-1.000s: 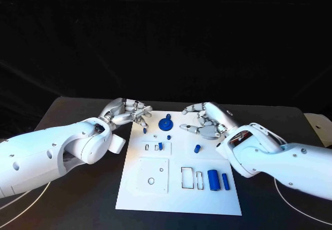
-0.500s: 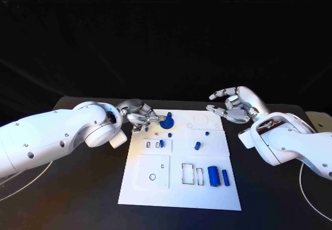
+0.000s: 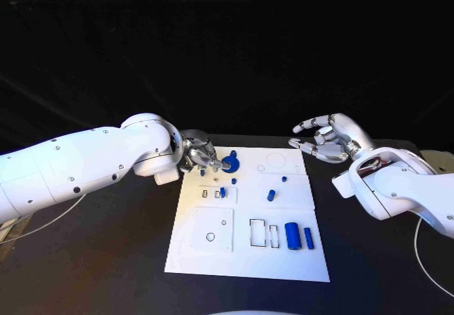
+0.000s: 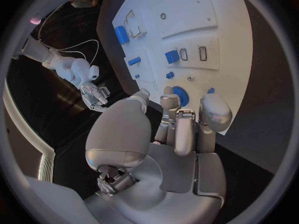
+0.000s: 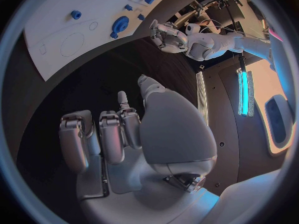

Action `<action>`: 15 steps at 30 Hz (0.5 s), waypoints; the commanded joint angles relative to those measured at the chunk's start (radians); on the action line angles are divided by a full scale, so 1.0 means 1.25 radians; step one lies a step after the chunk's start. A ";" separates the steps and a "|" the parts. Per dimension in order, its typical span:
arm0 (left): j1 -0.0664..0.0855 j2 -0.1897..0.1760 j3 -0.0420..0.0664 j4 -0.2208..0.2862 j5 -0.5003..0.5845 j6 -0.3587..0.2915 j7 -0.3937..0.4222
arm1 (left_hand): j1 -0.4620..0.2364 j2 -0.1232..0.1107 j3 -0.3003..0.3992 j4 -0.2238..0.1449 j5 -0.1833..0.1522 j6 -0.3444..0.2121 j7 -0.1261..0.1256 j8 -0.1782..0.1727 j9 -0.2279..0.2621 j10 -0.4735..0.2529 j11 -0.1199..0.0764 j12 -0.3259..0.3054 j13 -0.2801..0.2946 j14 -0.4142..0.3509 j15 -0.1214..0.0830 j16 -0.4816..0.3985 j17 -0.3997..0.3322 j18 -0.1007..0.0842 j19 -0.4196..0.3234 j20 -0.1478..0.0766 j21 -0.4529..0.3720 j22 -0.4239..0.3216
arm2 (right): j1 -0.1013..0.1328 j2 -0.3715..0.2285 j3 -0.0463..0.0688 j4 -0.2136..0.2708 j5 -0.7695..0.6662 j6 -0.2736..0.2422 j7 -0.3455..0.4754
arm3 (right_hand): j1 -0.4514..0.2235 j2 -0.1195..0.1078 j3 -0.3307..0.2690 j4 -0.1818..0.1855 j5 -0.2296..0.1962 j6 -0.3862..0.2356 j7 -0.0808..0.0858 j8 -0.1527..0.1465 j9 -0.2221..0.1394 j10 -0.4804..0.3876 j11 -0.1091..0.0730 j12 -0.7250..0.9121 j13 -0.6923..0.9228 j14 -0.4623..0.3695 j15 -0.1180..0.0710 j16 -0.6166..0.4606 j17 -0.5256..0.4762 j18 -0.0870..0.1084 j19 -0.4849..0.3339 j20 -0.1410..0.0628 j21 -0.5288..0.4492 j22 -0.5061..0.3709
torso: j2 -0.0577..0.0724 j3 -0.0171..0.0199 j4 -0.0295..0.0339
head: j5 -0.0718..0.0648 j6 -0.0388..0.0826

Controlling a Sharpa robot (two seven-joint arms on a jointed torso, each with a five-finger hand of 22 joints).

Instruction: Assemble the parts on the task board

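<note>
The task board [image 3: 248,262] carries two blue cylinders [image 3: 299,237] lying lengthwise at lower right. The left robot hand [image 3: 201,158] is partly open beside the blue round knob [image 3: 229,165]; the right robot hand [image 3: 327,140] is released.

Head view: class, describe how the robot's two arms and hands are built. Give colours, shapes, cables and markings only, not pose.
Both arms have smooth, rounded white shells dotted with small dark holes. The left hand and right hand are silver metal with segmented fingers and rounded pale fingertips. The right arm's wrist shows an opening with red and dark parts inside. Thin pale cables curve on the black table beside each arm.
</note>
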 commanded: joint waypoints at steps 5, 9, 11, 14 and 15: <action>0.008 0.038 -0.011 -0.032 -0.082 0.109 -0.049 | -0.037 -0.003 -0.037 0.001 -0.004 -0.010 -0.004 0.018 0.022 -0.010 -0.005 0.007 -0.002 0.070 -0.008 0.008 0.169 -0.008 0.015 -0.001 -0.001 0.012 | 0.000 -0.001 0.000 -0.005 -0.018 0.029 -0.029 | 0.001 -0.004 0.005 0.001 0.007 0.004 -0.001 0.005 -0.002 0.000 -0.007 -0.004 0.117 0.082 -0.005 0.004 0.211 -0.006 0.084 -0.006 0.004 0.211 | -0.003 0.0005 0.0024 | 0.001 -0.004; 0.009 0.057 -0.020 -0.051 -0.089 0.116 -0.052 | -0.047 0.003 -0.051 0.001 -0.003 -0.012 -0.005 0.024 0.031 -0.012 -0.006 0.008 -0.005 0.071 -0.009 0.009 0.171 -0.010 0.019 -0.001 0.001 0.019 | 0.000 0.001 -0.001 -0.011 -0.020 0.030 -0.032 | 0.001 -0.005 0.005 0.001 0.008 0.004 -0.001 0.005 -0.002 -0.001 -0.007 -0.006 0.116 0.082 -0.005 0.004 0.211 -0.006 0.084 -0.006 0.004 0.211 | -0.002 -0.0005 0.0019 | 0.001 -0.004; 0.009 0.065 -0.024 -0.058 -0.090 0.117 -0.053 | -0.049 0.005 -0.055 0.001 -0.003 -0.011 -0.006 0.027 0.034 -0.012 -0.006 0.008 -0.006 0.072 -0.010 0.011 0.174 -0.011 0.021 -0.001 0.005 0.027 | 0.000 0.002 -0.001 -0.013 -0.020 0.030 -0.033 | 0.000 -0.005 0.005 0.001 0.009 0.003 -0.001 0.005 -0.002 -0.002 -0.007 -0.007 0.115 0.082 -0.005 0.004 0.211 -0.006 0.084 -0.006 0.004 0.211 | -0.001 -0.0009 0.0012 | 0.002 -0.006; 0.009 0.077 -0.030 -0.068 -0.088 0.123 -0.053 | -0.050 0.008 -0.058 0.001 -0.003 -0.011 -0.007 0.030 0.038 -0.012 -0.007 0.009 -0.007 0.072 -0.010 0.012 0.175 -0.012 0.024 -0.002 0.008 0.033 | 0.000 0.004 -0.001 -0.017 -0.020 0.030 -0.033 | -0.001 -0.006 0.005 0.001 0.009 0.003 0.000 0.004 -0.002 -0.004 -0.007 -0.011 0.113 0.082 -0.005 0.004 0.211 -0.006 0.084 -0.006 0.004 0.211 | 0.000 -0.0010 0.0005 | 0.003 -0.007; 0.009 0.079 -0.031 -0.070 -0.087 0.124 -0.053 | -0.050 0.008 -0.058 0.001 -0.003 -0.011 -0.007 0.030 0.038 -0.013 -0.007 0.008 -0.008 0.072 -0.010 0.012 0.175 -0.012 0.024 -0.002 0.008 0.033 | 0.000 0.004 -0.001 -0.017 -0.020 0.030 -0.033 | -0.001 -0.006 0.005 0.001 0.009 0.003 0.000 0.004 -0.002 -0.004 -0.007 -0.011 0.113 0.082 -0.005 0.004 0.211 -0.006 0.084 -0.006 0.004 0.211 | 0.000 -0.0008 0.0003 | 0.003 -0.008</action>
